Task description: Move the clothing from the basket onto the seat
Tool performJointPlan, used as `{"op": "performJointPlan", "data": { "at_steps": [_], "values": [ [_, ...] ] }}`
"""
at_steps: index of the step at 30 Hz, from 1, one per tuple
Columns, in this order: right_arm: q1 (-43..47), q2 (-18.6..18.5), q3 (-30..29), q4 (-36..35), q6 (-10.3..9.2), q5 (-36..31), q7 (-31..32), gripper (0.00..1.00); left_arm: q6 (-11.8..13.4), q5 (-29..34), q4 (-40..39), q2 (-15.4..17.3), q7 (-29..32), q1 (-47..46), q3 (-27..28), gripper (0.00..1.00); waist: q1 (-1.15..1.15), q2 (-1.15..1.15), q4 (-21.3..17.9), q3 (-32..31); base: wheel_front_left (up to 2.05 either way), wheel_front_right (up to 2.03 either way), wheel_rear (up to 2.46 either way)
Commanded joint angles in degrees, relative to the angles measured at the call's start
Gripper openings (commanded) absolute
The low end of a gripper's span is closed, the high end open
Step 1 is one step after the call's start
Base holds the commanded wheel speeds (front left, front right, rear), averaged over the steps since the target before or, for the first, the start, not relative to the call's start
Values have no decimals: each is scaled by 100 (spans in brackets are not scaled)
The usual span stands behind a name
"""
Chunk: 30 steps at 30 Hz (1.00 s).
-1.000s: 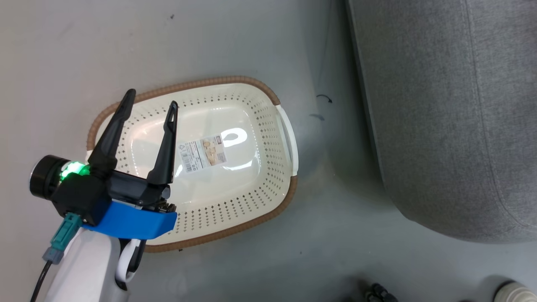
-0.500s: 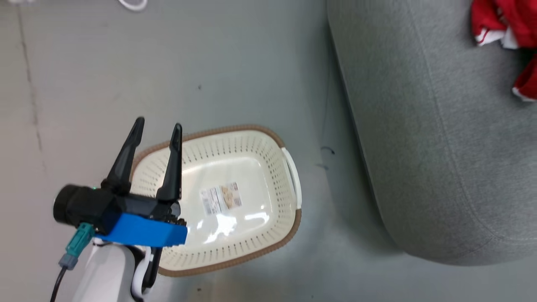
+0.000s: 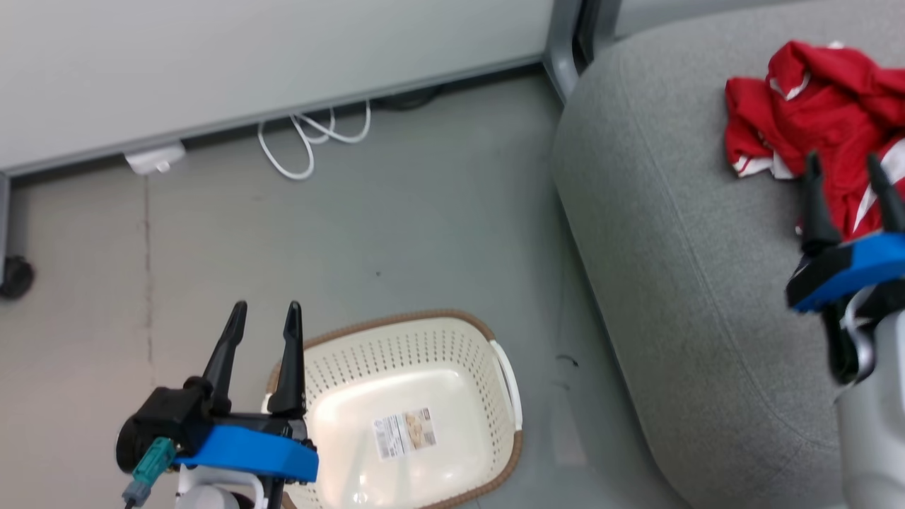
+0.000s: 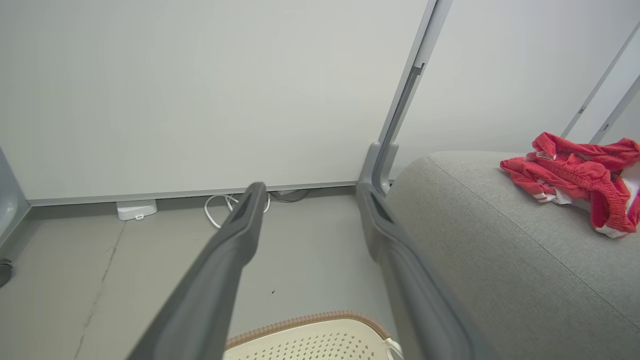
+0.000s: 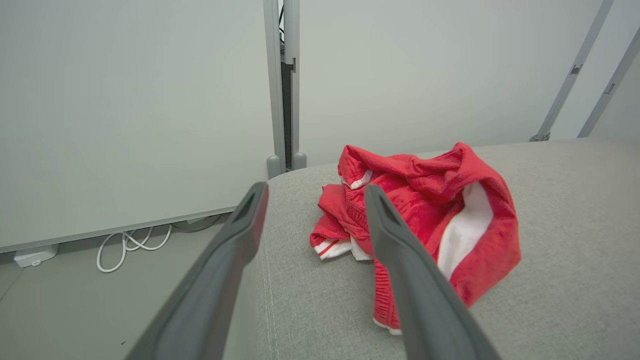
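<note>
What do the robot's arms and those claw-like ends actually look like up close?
The left hand and right hand each have two long, tapering black fingers on a black base, backed by a bright blue plate. The forearms are pale, white-grey. The left one also carries a black cylinder at its side and a teal plug.

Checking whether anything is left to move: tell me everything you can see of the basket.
The basket is cream-white plastic with perforated walls, a brown woven-look rim and a white side handle. It stands upright on the grey floor, beside the seat but apart from it. It is empty; only a printed label shows on its glossy base. The head view's bottom edge cuts off its near end. The open left gripper hangs above its left side.
</note>
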Motion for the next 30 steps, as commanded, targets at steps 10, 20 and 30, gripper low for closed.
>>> {"op": "performJointPlan", "data": {
  "at_steps": [10,20,30],
  "values": [
    [1426,428,706,-1053,1,104,-32,100,-49,-21,220,-129,-14,298,219,100,2,0,360,-789,0,0,0],
    [2347,694,1138,-1741,2,195,195,100,-33,-92,500,-163,-14,401,377,100,2,0,725,-1129,0,0,0],
    [2879,780,1149,-2115,2,203,378,100,-33,-103,660,-167,-14,540,501,100,2,0,983,-1290,0,0,0]
  ]
}}
